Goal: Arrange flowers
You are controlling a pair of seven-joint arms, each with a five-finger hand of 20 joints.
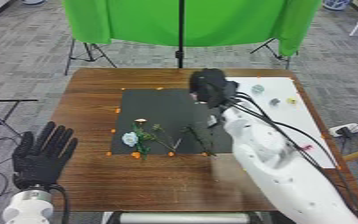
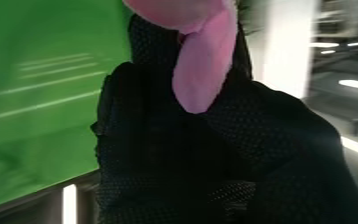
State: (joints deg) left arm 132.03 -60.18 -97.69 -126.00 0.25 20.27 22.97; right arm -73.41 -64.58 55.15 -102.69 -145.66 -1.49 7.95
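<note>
A pink thing is pinched by the right fingers, likely for placing; the left fingers are partly spread.

Pale-blue flower (green cloth)

Was a brown wooden table, with a dark mat laid near the middle and a white sheet on the right; had small orange pieces along the mat's edges.
</note>
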